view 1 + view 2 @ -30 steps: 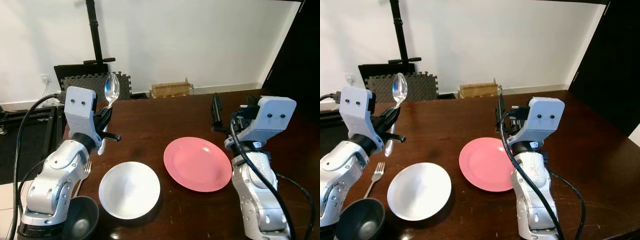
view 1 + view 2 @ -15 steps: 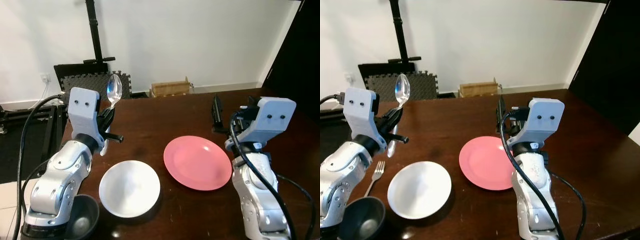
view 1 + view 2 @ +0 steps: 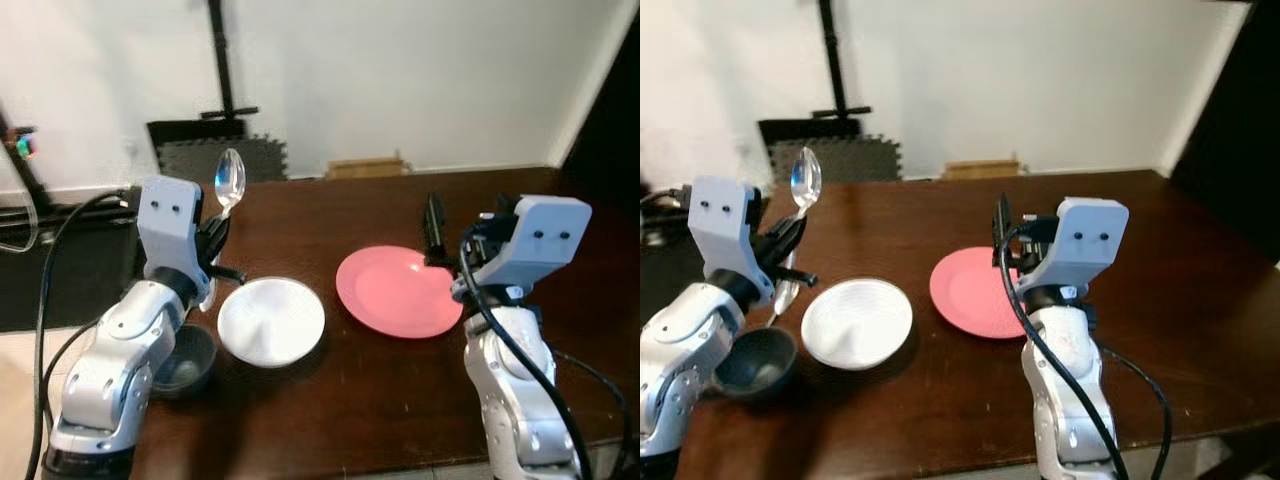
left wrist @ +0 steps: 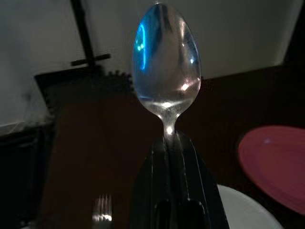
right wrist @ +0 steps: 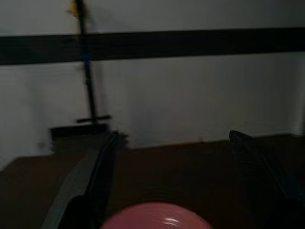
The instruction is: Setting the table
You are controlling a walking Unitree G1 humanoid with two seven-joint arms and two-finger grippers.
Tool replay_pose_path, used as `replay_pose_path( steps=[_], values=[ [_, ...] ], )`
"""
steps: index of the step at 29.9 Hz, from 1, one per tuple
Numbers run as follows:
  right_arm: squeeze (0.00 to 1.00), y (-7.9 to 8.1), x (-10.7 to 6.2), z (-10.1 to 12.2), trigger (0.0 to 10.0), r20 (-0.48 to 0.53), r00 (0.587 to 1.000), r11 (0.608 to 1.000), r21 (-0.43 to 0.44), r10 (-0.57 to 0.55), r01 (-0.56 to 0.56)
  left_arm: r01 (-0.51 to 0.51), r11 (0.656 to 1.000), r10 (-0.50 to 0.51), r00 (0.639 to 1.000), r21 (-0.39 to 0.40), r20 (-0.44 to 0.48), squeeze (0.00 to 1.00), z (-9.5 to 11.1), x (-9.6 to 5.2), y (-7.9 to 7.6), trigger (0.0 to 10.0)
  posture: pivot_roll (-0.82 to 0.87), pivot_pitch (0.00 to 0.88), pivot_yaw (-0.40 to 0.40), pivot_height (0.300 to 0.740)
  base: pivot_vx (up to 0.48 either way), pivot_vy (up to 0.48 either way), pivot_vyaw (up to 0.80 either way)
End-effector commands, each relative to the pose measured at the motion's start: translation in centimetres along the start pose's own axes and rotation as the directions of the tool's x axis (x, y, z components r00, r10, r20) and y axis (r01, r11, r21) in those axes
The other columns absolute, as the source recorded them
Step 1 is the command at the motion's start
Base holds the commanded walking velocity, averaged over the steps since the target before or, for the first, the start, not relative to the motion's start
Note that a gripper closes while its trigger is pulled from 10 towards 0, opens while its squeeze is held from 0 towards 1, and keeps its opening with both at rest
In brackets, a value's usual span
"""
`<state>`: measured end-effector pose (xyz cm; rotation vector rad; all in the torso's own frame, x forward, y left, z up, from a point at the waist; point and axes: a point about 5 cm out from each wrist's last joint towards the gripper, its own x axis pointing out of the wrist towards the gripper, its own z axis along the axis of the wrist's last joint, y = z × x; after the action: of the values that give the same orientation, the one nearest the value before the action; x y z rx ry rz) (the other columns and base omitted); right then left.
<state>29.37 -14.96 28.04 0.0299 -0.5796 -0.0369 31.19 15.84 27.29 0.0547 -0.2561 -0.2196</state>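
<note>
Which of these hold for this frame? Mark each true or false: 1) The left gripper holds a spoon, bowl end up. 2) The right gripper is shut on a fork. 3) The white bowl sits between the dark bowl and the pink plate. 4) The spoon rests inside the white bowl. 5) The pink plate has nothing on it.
1) True: the left gripper is shut on the spoon, bowl end up.
2) False: the right gripper is open, holding nothing, above the pink plate.
3) True: the white bowl lies between the dark bowl and the pink plate.
4) False: the spoon is held in the air above the table.
5) True: the pink plate is bare.
</note>
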Motion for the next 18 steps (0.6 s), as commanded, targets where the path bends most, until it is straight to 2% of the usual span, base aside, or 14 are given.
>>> replay_pose_path(
  steps=[1,18],
  values=[
    [0.00,-0.22,-0.11,0.29,10.0,0.013,1.000,1.000,0.001,-0.012,0.012,0.006,1.000,-0.006,1.000,0.014,0.002,0.00,0.13,-0.02,-0.12,10.0,0.06,0.051,0.026,0.740,0.000,0.000,0.00],
    [0.00,-0.13,-0.19,0.22,10.0,0.010,1.000,1.000,0.001,-0.003,0.003,0.009,1.000,-0.009,1.000,0.006,-0.007,0.00,-0.18,0.04,-0.18,10.0,0.05,0.044,0.026,0.740,0.000,0.000,0.00]
  ],
)
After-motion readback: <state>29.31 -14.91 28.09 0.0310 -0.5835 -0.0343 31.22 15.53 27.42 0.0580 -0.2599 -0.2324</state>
